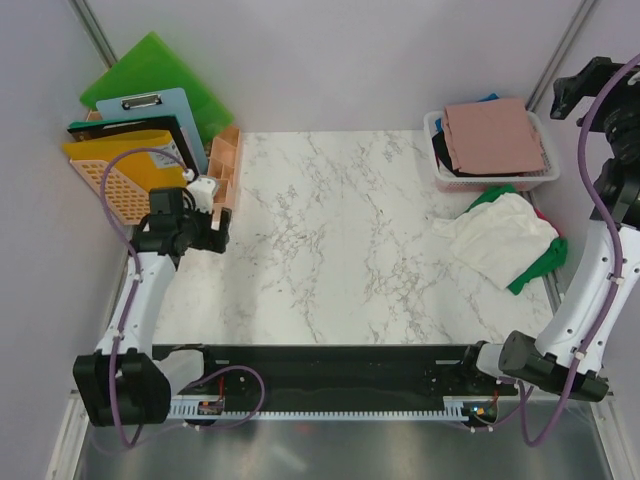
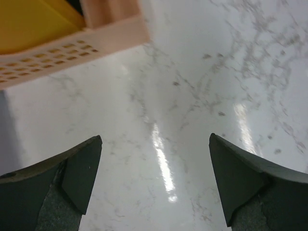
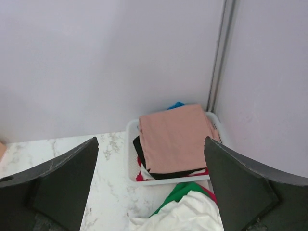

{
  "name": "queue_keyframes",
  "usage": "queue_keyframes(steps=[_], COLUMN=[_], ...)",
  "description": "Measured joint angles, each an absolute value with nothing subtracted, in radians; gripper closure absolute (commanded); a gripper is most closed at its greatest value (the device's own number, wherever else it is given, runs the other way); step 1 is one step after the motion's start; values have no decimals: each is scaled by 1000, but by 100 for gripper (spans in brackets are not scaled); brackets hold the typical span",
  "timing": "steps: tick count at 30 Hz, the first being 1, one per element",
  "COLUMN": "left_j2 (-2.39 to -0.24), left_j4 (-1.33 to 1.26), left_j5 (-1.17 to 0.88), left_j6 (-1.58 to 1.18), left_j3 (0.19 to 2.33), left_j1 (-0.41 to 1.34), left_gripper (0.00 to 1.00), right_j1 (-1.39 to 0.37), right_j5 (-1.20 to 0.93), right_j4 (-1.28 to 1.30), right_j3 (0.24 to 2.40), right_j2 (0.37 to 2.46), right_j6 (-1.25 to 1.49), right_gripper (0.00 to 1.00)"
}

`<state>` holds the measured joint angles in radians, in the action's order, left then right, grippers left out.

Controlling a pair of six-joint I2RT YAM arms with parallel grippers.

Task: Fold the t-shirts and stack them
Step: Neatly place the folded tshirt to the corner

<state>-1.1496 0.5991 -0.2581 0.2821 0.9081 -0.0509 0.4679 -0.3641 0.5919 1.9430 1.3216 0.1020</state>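
- Black left pincer (image 2: 155,139) hangs released, jaws wide and grasping nothing, low over bare counter (image 1: 330,250) beside a peach crate (image 1: 225,165).
- Black right pincer (image 3: 150,142) is likewise released and empty, held high at the far right and looking down on the basket (image 1: 432,130).
- Pink shirt (image 1: 493,135) lies folded flat on top of that basket, with black, red and blue cloth under it; how many shirts that makes I cannot tell.
- White shirt (image 1: 500,235) sits crumpled on the counter just in front of the basket. It lies on a green shirt (image 1: 540,265) that pokes out at both ends.
- Step in hand, as I judge it: fetching a shirt to fold, since the middle of the counter holds none.
- Next move calls for the right pincer to drop onto the white shirt and pinch one layer only. It should then drag it clear of the green one to the middle for spreading.
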Motion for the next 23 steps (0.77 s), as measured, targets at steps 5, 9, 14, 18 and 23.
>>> queue_keyframes(steps=[5, 9, 14, 18, 23], left_j2=[-1075, -1094, -1030, -982, -958], left_j4=[514, 518, 577, 603, 574], left_j5=[117, 280, 389, 463, 485], left_j6=[279, 219, 18, -28, -21], left_j3=[1110, 1364, 1449, 1399, 1285], left_j1=[-70, -92, -91, -91, -91], left_gripper=[0, 0, 0, 0, 0], right_j1=[445, 445, 446, 446, 446], right_j5=[-352, -307, -295, -290, -291], right_j4=[693, 764, 816, 811, 791], right_j3=[1960, 1774, 1625, 1595, 1595], right_j2=[1397, 1448, 1421, 1347, 1304], right_j6=[112, 113, 121, 120, 116], right_gripper=[2, 2, 2, 2, 2])
